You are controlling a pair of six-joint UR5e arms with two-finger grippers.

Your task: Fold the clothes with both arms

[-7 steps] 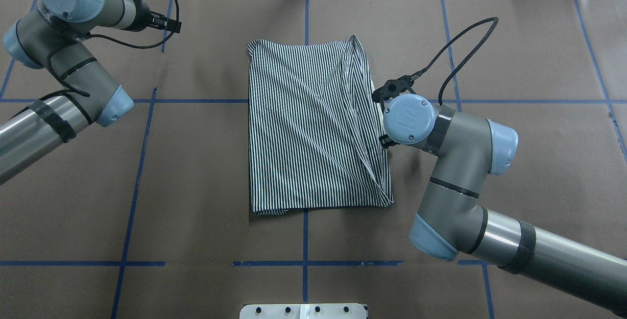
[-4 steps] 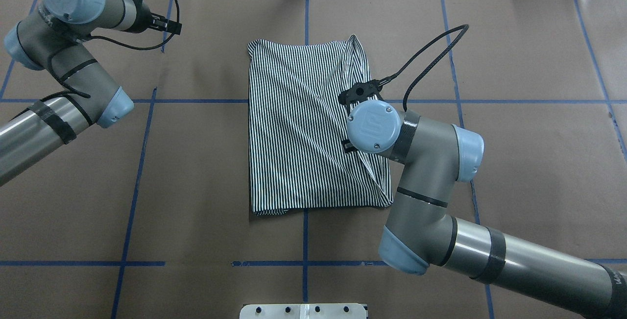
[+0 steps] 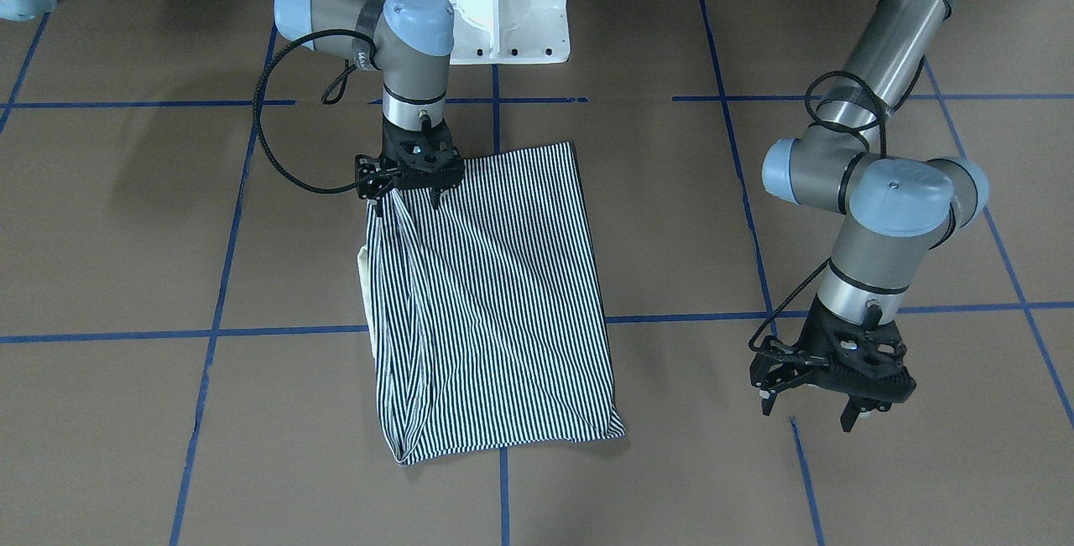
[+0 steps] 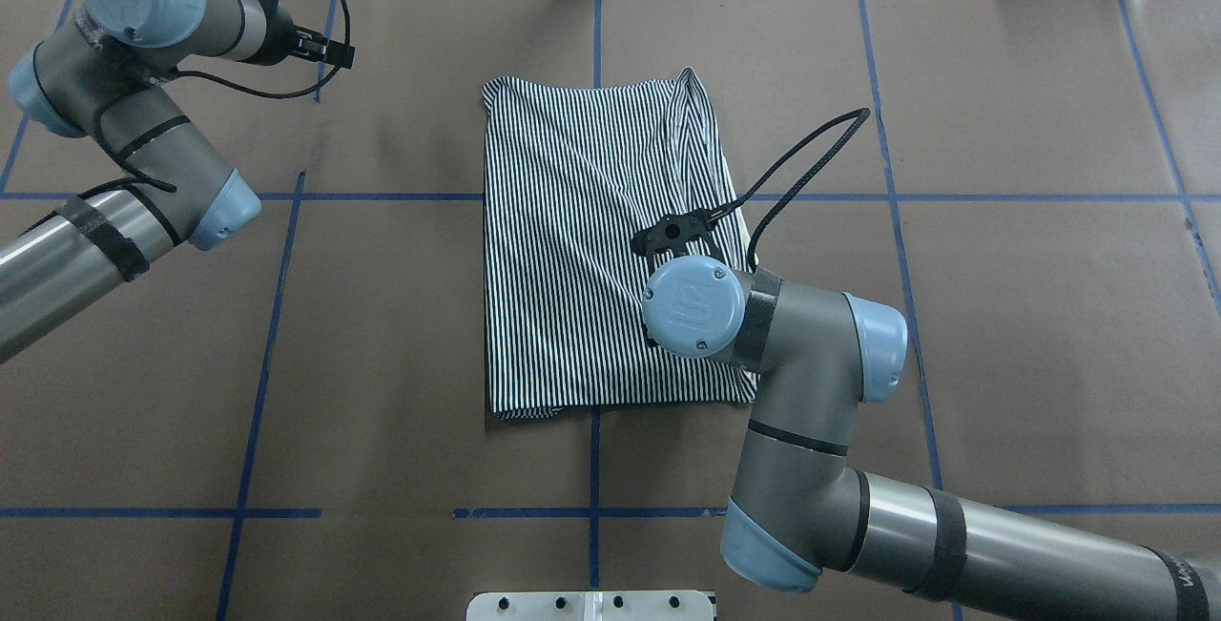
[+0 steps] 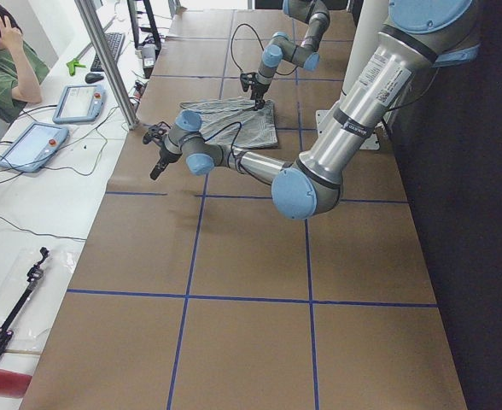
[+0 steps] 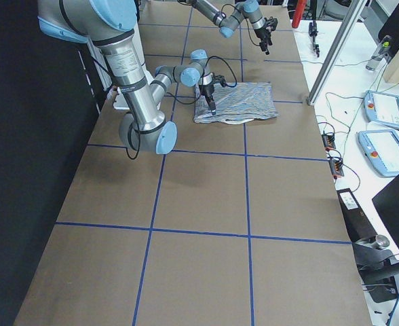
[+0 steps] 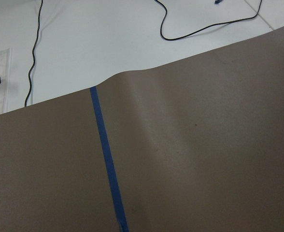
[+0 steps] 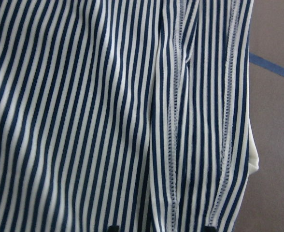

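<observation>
Front-facing view: the right arm (image 3: 407, 59) reaches out from the robot's base and bends straight down. Its right end effector (image 3: 408, 200) points at the desk (image 3: 168, 236) with fingers spread, gripping nothing. It stands over the corner of the striped polo shirt (image 3: 495, 303) nearest the robot, the fingers astride a fold along the shirt's edge. Whether they touch the cloth cannot be told. The shirt lies folded into a rectangle at mid-desk. The left arm (image 3: 889, 194) also points down, well apart from the shirt. Its left end effector (image 3: 807, 416) hangs released above bare brown paper.

Overhead view: the right wrist now covers the shirt's near right part. A second ago it stood beside the shirt's right edge, farther from the robot. The left arm and the shirt are unchanged.

Side views: the right end effector is at the shirt's robot-side end.

Left wrist view: brown paper, a blue tape line (image 7: 106, 159) and a white surface beyond.

Right wrist view: navy-and-white stripes and stitched seams fill the picture, with two black fingertips (image 8: 114, 227) apart at the bottom edge.
</observation>
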